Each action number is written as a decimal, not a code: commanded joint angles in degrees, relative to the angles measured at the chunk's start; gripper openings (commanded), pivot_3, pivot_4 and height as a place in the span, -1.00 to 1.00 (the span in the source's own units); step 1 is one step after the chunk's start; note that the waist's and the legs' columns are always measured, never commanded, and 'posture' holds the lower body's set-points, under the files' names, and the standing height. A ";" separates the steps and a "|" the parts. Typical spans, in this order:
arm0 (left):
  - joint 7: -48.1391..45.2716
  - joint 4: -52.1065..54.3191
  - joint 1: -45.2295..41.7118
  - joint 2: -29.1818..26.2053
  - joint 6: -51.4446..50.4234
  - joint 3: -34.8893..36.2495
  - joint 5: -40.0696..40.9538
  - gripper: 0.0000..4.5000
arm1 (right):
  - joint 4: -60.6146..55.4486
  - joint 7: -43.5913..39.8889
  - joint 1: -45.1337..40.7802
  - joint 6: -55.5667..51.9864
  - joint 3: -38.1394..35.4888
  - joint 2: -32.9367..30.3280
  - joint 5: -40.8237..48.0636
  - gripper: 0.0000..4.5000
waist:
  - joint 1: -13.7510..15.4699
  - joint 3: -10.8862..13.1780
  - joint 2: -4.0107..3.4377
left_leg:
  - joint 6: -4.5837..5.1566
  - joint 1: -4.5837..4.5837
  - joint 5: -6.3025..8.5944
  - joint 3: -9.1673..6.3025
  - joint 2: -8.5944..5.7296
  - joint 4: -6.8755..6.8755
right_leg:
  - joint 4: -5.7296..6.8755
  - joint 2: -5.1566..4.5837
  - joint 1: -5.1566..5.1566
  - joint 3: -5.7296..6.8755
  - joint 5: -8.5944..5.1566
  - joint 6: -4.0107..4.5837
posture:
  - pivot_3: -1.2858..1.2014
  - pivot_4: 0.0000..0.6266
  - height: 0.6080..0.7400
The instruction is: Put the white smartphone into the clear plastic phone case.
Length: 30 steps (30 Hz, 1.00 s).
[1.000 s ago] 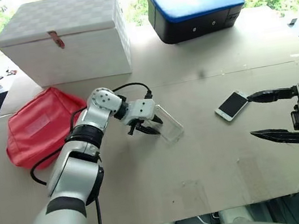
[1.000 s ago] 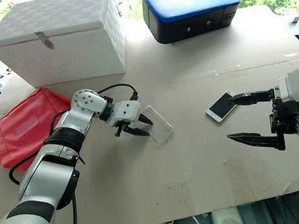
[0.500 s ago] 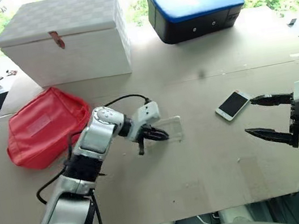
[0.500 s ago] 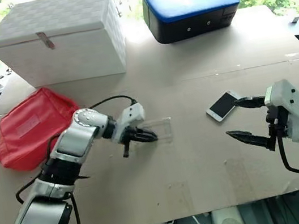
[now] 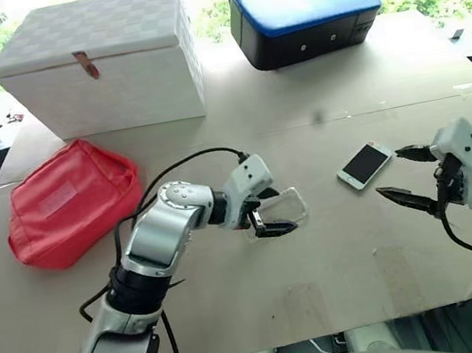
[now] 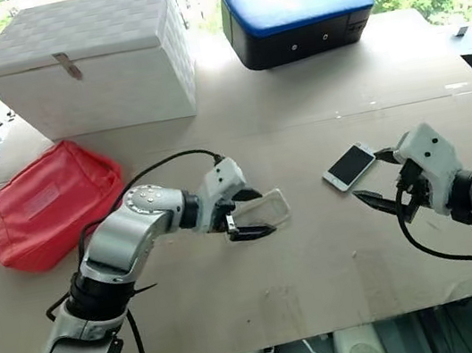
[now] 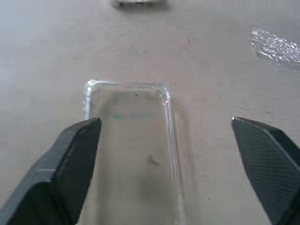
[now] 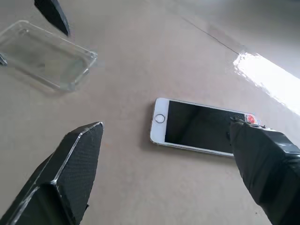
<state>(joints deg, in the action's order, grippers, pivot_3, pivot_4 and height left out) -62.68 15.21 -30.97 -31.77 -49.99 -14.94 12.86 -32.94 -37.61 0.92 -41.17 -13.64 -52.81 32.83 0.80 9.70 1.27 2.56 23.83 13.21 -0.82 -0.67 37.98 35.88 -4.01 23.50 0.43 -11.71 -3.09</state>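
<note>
The white smartphone (image 5: 365, 164) lies screen up on the brown table, right of centre. My right gripper (image 5: 391, 172) is open just to its right, one fingertip by the phone's far end; in the right wrist view the phone (image 8: 201, 127) lies between the two spread black fingers (image 8: 70, 183). The clear plastic phone case (image 5: 285, 207) lies near the table's middle, hollow side up. My left gripper (image 5: 271, 212) is open around its near end. In the left wrist view the case (image 7: 131, 136) rests between wide-apart fingers (image 7: 70, 164), with a clear gap on one side.
A white lidded box (image 5: 99, 63) and a blue-topped black case (image 5: 304, 15) stand at the back. A red pouch (image 5: 68, 200) lies at the left. A black cable (image 5: 188, 159) loops over my left arm. The table's front edge (image 5: 334, 328) is near.
My left gripper, shut on the case before, has swung it round, drawn back to the right and opened. My right gripper has dropped and closed in on the phone.
</note>
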 commanded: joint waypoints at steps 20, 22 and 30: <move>13.03 8.32 7.42 -1.31 1.86 7.41 6.62 0.96 | 8.23 55.28 -41.95 -51.33 -13.26 59.97 -26.30 1.00 | -0.13 -0.04 -0.12 | 0.00 -0.08 0.00 0.11 -0.11 -0.20 | 0.23 0.03 0.20 -0.18 0.15 -0.19 | 0.03 -0.52 1.00; 13.10 8.26 7.50 -1.72 2.26 7.12 6.65 0.96 | 9.84 57.12 -44.53 -51.33 -15.69 62.83 -28.48 1.00 | -0.07 -0.03 -0.15 | 0.00 -0.08 0.00 0.13 -0.13 -0.24 | 0.21 0.03 0.20 -0.19 0.16 -0.19 | 0.03 -0.52 1.00; 13.42 7.95 8.52 -2.75 3.58 6.16 6.39 0.96 | 13.03 61.42 -47.97 -51.33 -17.73 67.50 -33.63 1.00 | -1.48 -0.04 -0.19 | -0.17 -0.12 -0.11 0.20 -0.19 -0.71 | 0.16 0.02 0.37 -0.25 0.15 -0.18 | 0.03 -0.52 1.00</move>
<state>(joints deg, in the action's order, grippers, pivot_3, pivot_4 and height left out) -49.51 21.64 -22.76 -33.98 -47.82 -8.90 18.94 -19.35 22.94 -43.02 -92.15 -30.35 7.70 0.25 -0.68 9.66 1.08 2.39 23.71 13.10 -0.62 -0.86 37.27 36.04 -3.99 23.88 0.17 -11.56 -3.27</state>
